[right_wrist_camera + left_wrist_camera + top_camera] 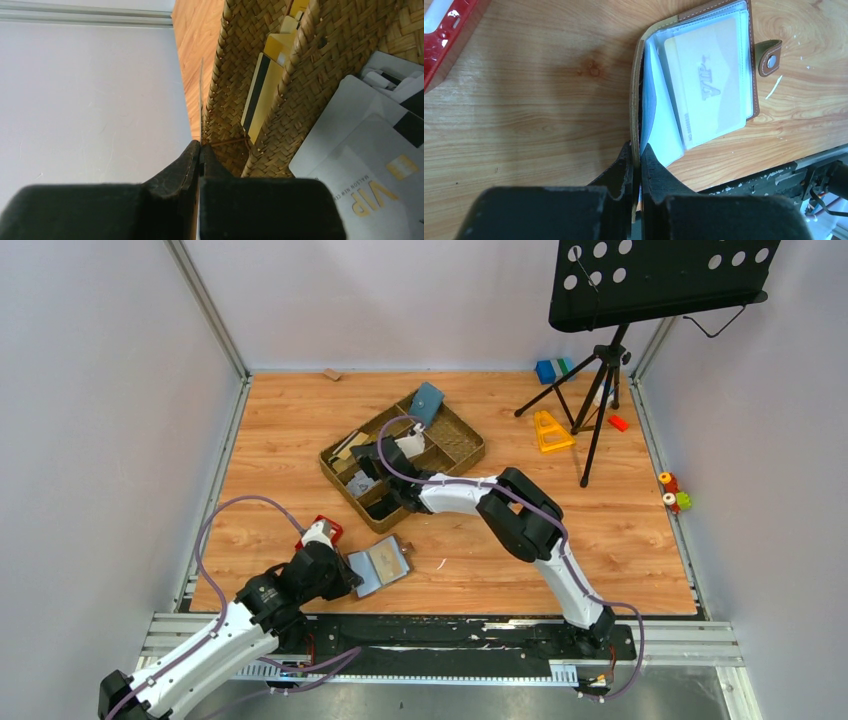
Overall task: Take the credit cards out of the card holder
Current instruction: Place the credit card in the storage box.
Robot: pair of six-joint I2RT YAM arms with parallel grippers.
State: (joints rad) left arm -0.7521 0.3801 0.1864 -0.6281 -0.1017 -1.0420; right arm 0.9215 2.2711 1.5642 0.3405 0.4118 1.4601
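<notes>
The brown card holder lies open near the table's front edge. My left gripper is shut on its left cover. In the left wrist view that cover stands on edge between the fingers of the left gripper. The rest of the card holder lies flat, and a cream VIP credit card sits in its clear sleeve beside the snap tab. My right gripper is over the woven basket. The right gripper is shut on a thin credit card seen edge-on.
Pale VIP cards and a yellow card lie in the basket's compartments. A teal pouch leans on its far rim. A red object lies left of the holder. A music stand, yellow triangle and small toys are at the right.
</notes>
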